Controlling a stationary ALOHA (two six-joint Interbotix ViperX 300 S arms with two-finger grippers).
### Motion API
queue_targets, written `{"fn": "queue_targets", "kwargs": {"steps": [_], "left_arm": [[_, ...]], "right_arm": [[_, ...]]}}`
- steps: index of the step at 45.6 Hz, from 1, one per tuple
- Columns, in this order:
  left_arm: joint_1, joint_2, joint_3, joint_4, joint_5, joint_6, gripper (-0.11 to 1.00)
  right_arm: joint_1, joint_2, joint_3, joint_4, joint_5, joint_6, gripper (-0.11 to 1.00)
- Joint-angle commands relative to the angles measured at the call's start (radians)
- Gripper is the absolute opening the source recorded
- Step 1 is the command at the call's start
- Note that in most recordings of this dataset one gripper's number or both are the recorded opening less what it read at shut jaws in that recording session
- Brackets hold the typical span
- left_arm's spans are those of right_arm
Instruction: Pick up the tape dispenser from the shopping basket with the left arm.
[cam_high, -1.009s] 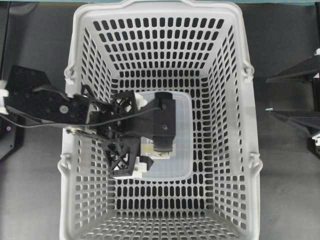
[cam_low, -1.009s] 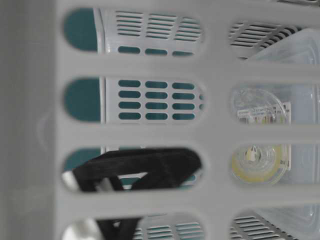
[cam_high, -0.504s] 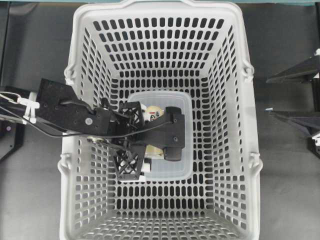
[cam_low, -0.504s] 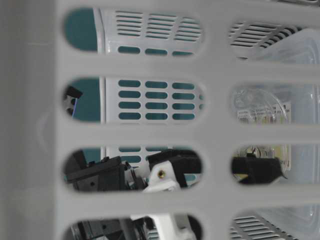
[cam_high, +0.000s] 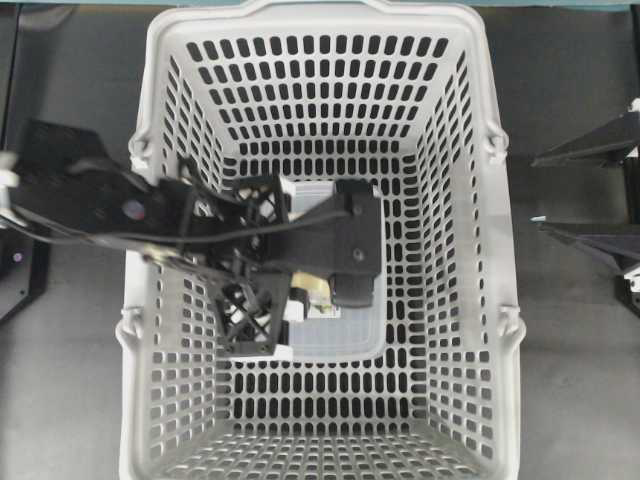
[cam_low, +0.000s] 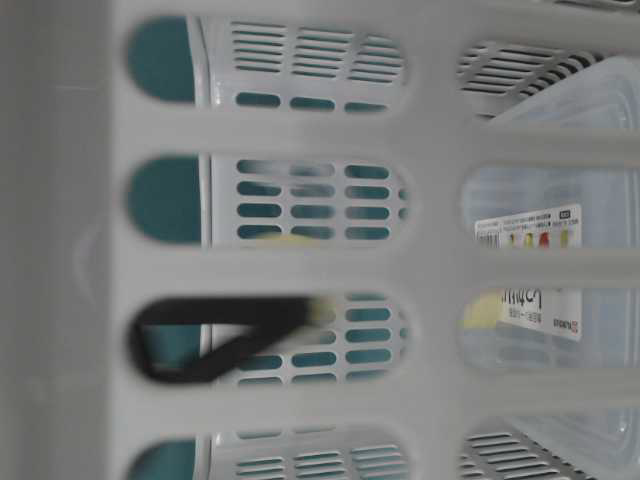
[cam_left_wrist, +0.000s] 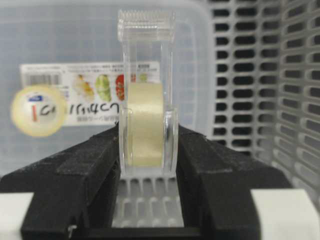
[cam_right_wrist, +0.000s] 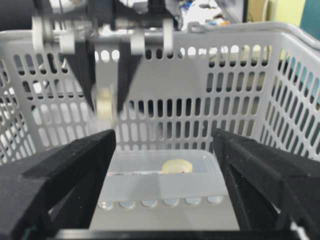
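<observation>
The tape dispenser (cam_left_wrist: 146, 100), clear plastic with a cream roll and a toothed cutter on top, stands upright between my left gripper's (cam_left_wrist: 147, 165) black pads, which are shut on its two flat sides. From the right wrist view it hangs as a blurred cream roll (cam_right_wrist: 105, 106) in that gripper, above the basket floor. The light-grey shopping basket (cam_high: 330, 12) surrounds everything. Overhead, the left arm reaches in over the left wall and its wrist (cam_high: 345, 250) hides most of the dispenser. My right gripper (cam_right_wrist: 165, 200) is open with nothing between its pads.
A flat clear box (cam_high: 345, 335) with a white printed label (cam_left_wrist: 80, 80) lies on the basket floor under the left gripper. A loose cream disc (cam_left_wrist: 37, 110) rests on it. Slotted walls (cam_left_wrist: 260, 75) stand close on the right. Black parts of the right arm (cam_high: 590, 150) stay outside the basket.
The left jaws narrowed from wide open onto the tape dispenser. It has left the clear box's top, baring the label, and the gripper has risen with it.
</observation>
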Motion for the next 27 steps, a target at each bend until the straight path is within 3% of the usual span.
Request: {"fn": "queue_targets", "kwargs": {"steps": [1, 9, 27], "left_arm": [[-0.003, -0.035, -0.092, 0.003, 0.083, 0.002, 0.30], [-0.005, -0.026, -0.133, 0.003, 0.163, 0.002, 0.30], [-0.003, -0.023, -0.129, 0.003, 0.164, 0.002, 0.30]], "right_arm": [[-0.002, 0.006, -0.006, 0.003, -0.005, 0.002, 0.75], [-0.002, 0.006, -0.006, 0.002, -0.005, 0.002, 0.75], [-0.002, 0.006, -0.006, 0.002, -0.006, 0.000, 0.75]]}}
